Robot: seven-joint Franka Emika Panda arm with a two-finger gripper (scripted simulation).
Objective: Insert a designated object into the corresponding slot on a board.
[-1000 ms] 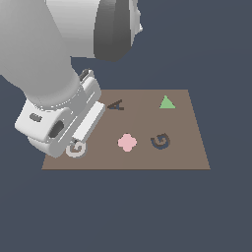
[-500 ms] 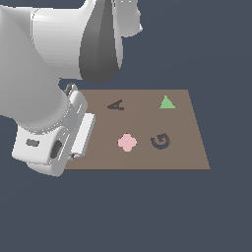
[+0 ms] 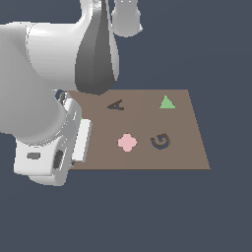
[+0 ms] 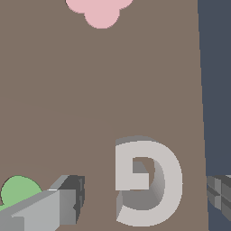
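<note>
1. The pale G block (image 4: 146,182) lies flat on the brown board (image 3: 142,157), close to one edge.
2. The gripper (image 4: 142,203) hangs open, one finger (image 4: 49,207) on each side of the block, neither touching it.
3. The dark G slot (image 3: 160,141) sits well apart, just beside the pink flower shape (image 3: 127,142).
4. In the exterior view, the arm hides the block.
</note>
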